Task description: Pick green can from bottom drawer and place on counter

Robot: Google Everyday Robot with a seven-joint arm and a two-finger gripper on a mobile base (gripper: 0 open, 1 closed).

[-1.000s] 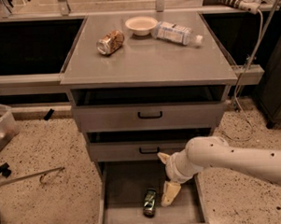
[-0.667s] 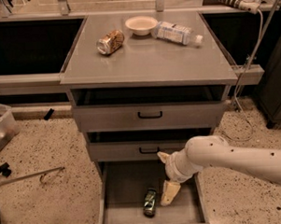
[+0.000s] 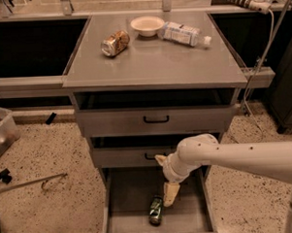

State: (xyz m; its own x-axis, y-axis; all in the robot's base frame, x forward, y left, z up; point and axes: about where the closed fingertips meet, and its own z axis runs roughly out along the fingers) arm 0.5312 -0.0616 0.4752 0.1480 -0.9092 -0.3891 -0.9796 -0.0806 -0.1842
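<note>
Grey steel of the bottom drawer (image 3: 124, 203) carries the green can (image 3: 156, 210), beneath the front edge of the bench (image 3: 153, 64), long axis front-to-back, just left of the pincer (image 3: 169, 191), which is released.
</note>
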